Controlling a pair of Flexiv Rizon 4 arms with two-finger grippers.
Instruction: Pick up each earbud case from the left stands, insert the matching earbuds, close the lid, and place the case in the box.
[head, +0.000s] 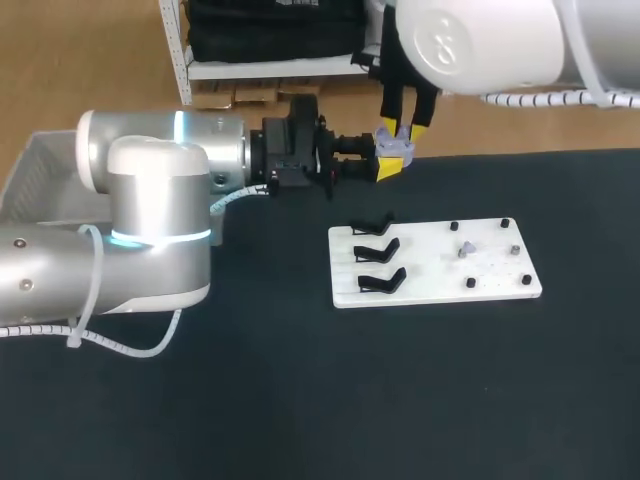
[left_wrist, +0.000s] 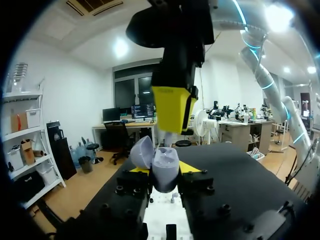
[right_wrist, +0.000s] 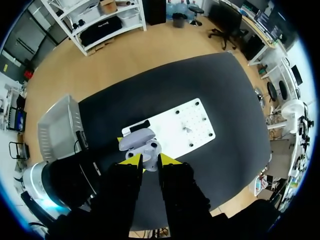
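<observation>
My left gripper (left_wrist: 165, 170) clamps the open case (head: 396, 148); my right gripper (right_wrist: 150, 159) hangs directly above, its grip closed on something small.

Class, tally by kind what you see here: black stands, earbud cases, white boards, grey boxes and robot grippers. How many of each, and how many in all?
black stands: 3
earbud case: 1
white board: 1
grey box: 1
grippers, the left gripper and the right gripper: 2
Total: 8
</observation>
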